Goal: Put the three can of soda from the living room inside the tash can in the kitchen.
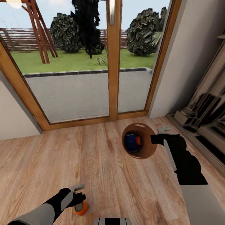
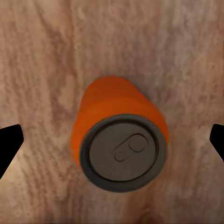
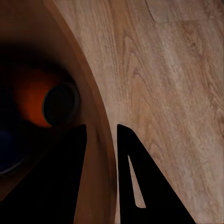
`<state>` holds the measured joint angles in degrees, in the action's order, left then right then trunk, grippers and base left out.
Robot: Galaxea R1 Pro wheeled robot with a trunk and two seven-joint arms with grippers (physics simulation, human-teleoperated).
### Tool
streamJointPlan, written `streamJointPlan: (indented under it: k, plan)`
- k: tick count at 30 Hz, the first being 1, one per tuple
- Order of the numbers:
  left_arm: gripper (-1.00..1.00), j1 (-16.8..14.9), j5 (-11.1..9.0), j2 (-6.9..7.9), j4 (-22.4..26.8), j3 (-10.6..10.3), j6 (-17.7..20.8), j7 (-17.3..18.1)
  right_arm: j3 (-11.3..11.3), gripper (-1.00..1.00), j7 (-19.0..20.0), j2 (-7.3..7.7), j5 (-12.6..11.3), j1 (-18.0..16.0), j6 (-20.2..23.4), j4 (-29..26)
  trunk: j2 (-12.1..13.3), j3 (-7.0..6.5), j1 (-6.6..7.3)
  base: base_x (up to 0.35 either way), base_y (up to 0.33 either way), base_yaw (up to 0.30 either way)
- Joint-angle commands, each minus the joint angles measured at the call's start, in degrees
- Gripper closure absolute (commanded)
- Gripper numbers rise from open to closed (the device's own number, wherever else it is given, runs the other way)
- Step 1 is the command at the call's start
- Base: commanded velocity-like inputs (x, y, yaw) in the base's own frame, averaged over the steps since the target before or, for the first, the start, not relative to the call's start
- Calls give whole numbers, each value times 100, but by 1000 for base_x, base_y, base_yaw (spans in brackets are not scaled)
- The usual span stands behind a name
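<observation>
Low at the left of the head view, the left gripper hung over an orange can that stood upright on the wood plank floor. In the left wrist view the same orange can showed its grey top between the two dark fingertips, which stood wide apart at either side and clear of it, so the jaws were spread open and held nothing. Further right, the trash can was held above the floor, its coppery inside turned toward the camera, with a dark blue can and a second orange can lying inside. The right gripper pinched its rim; in the right wrist view the jaws were closed on the trash can's wall, one finger inside and one outside. Behind stood wood-framed glass doors onto a garden.
</observation>
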<state>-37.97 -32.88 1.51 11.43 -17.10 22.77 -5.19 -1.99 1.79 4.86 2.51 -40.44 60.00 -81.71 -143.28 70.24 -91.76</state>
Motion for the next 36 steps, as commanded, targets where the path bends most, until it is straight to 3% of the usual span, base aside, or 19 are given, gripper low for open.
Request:
streamJointPlan:
  k: [1,5,23,29,36]
  plan:
    - [-100,0,1,0,0,-1,0,0,-3,100,14,-3,-28,1,0,-126,0,6,1,0,0,148]
    - [-100,0,1,4,2,-3,0,4,-36,100,14,-15,-17,8,0,-406,0,28,1,0,0,155]
    - [-100,6,39,-51,0,-17,-16,0,-64,100,14,-4,-13,16,0,-640,0,123,1,0,0,159]
    - [-100,28,50,-231,0,-19,-149,0,-62,100,14,2,-15,12,0,-644,0,153,1,0,0,141]
    - [-100,42,53,-269,6,-23,-189,7,-65,100,14,6,-50,11,0,-644,0,194,1,0,0,-38]
